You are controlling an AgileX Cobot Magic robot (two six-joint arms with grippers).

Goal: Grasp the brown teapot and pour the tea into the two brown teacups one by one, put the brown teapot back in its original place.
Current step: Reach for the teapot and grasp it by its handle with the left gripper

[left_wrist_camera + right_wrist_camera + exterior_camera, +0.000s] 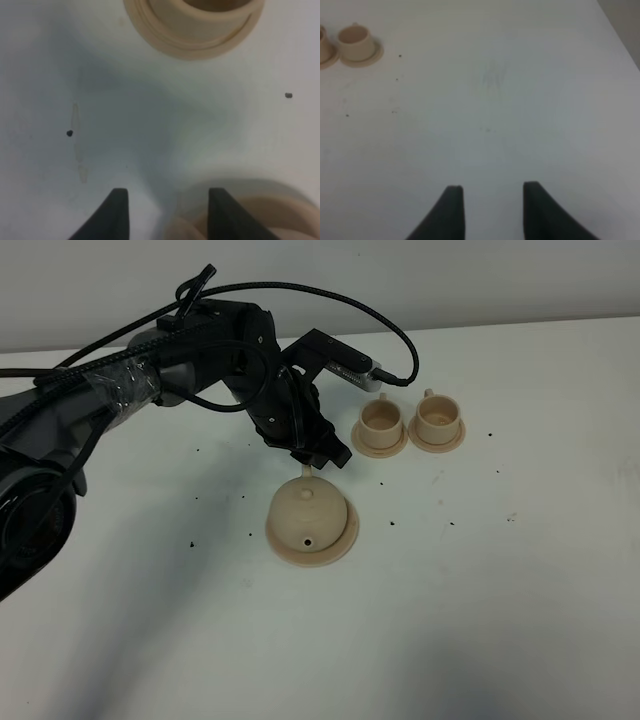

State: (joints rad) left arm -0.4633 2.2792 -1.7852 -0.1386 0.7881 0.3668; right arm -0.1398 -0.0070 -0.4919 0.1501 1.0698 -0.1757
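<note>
Teapot (306, 512) amid table (520, 620), teacups (381, 418) toward far edge (520, 330)

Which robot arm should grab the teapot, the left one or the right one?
Left. The left pincer, open, hangs close by the teapot. The right pincer is over the table with no teapot in its view, only two cups far off.

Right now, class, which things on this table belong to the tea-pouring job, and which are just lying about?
Job: teapot; big saucer under it; two teacups; left gripper, open.
Lying about: dark specks on the table.
</note>
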